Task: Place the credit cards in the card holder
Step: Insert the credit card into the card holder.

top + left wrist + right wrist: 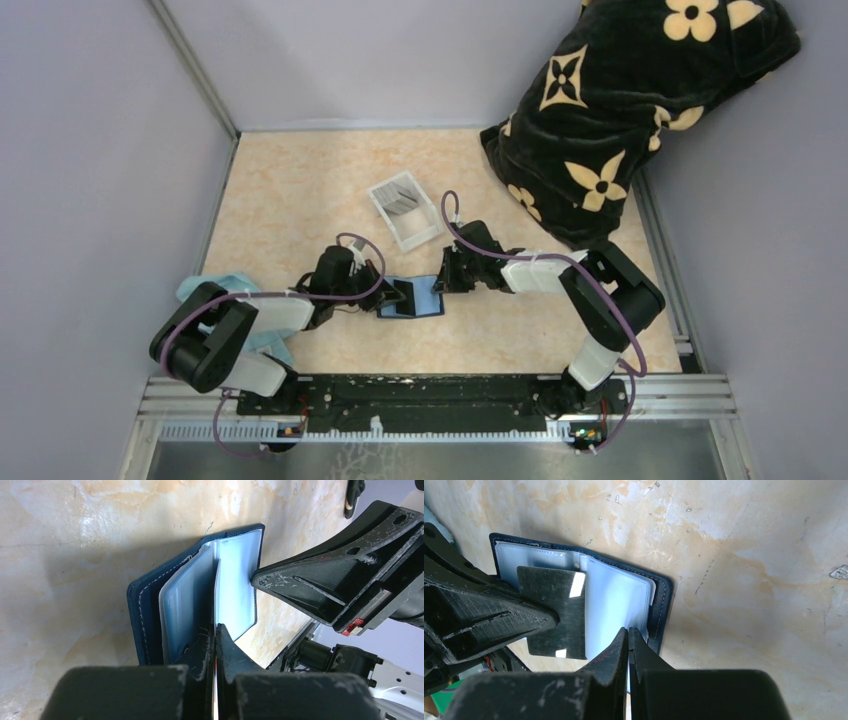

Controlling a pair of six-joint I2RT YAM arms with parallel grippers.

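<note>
The tan table fills most of the top view. A big black blanket with yellow flowers sits in the far right corner. A light blue cloth lies by the left arm, near the front edge.

A white tray sits in the middle of the table, a bit past the two grippers. Some grey cards lie in its far end.

The holder is dark blue. It lies open on the table, near the tray and between the two grippers. Its inside is pale blue. Some of its pale pages stand up from the cover.

The left gripper is at the left side of the holder. Its fingers are pinched tight on one dark card. From the left wrist the card shows as a thin line, standing on edge among the pale pages. From the right wrist its flat dark face lies over the left half of the open holder.

The right gripper is at the right side of the holder. Its fingers are squeezed together on the edge of a pale page.
</note>
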